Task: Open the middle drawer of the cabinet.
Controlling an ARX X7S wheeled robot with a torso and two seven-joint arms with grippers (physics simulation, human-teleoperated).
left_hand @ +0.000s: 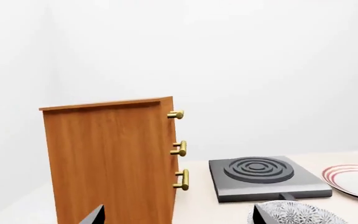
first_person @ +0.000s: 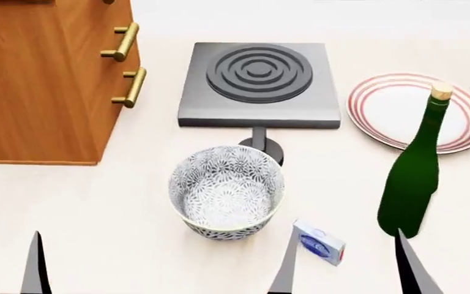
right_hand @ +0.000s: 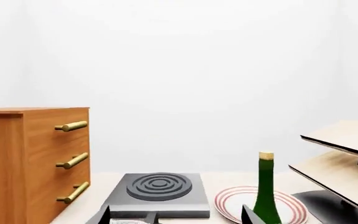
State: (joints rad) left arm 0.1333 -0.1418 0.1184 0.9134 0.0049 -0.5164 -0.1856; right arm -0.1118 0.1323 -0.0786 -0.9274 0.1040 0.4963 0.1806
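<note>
Both sets of fingers, left and right, hang spread wide near the counter's front edge, gripping nothing. The cabinet sits at the far-left corner, middle drawer shut.

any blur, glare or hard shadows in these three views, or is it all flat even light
Head view: sharp, with flat even light and only faint shading around the bowl and bottle. Left wrist view: crisp cabinet against a washed-out white backdrop, no glare. Right wrist view: equally sharp, brass handles barely glinting, wall fading to soft grey.
</note>
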